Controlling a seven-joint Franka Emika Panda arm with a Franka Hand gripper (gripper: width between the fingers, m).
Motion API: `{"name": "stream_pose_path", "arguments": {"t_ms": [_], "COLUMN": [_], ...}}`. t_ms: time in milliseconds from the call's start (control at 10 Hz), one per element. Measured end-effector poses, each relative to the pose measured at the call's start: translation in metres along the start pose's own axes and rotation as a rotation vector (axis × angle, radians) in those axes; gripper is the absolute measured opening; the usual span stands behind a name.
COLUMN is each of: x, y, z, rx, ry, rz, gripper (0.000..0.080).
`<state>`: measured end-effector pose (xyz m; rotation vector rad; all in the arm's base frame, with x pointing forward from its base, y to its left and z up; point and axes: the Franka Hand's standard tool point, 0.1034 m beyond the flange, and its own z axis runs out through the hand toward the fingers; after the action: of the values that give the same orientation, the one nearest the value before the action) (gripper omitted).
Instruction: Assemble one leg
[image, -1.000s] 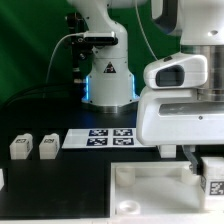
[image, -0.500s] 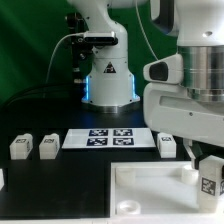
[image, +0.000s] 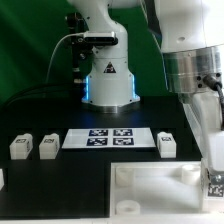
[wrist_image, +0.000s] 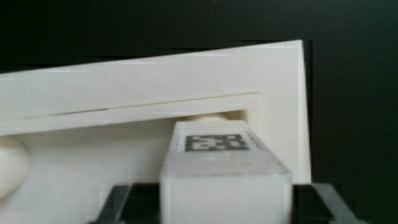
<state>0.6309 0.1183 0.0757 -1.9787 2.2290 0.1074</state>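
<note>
The big white square tabletop lies flat, and the robot's gripper hangs just above its edge. The gripper's fingers are closed around a small white blocky leg with a black tag. I think the leg already sits at a corner of the tabletop, so next the gripper must open and let it go.

- Pincer cut off by the lower right edge of the exterior view, jaws out of sight there.
- Held leg shown only as a tagged sliver at that edge.
- Tabletop cropped along the frame bottom.
- In the wrist view, leg cut off at the bottom edge, blurred tag unreadable.
</note>
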Motion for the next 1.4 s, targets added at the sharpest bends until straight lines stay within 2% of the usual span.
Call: {"name": "stream_pose_path", "arguments": {"t_ms": [100,200,300,400,500,900,1100,1300,1400], "x": [0.0,-0.002,-0.009,-0.015,-0.017,-0.013,-0.01,-0.003,-0.004], "y": [0.0,0.0,0.002,0.004,0.005,0.004,0.002,-0.001,-0.001], "z": [0.0,0.001,0.004,0.004,0.005,0.005,0.004,0.003,0.003], "rx": [0.0,0.004,0.01,-0.004,-0.007,-0.015,-0.048,-0.055,-0.053], "ry": [0.0,0.0,0.005,0.016,0.018,0.028,0.076,0.079,0.077], "rz": [-0.018,-0.085,-0.216,-0.419,-0.548,-0.948,-1.285,-1.518,-1.493], "gripper": [0.0292,0.0384,0.0384,0.058,0.0635,0.0648,0.0648,0.0648,0.0599]}}
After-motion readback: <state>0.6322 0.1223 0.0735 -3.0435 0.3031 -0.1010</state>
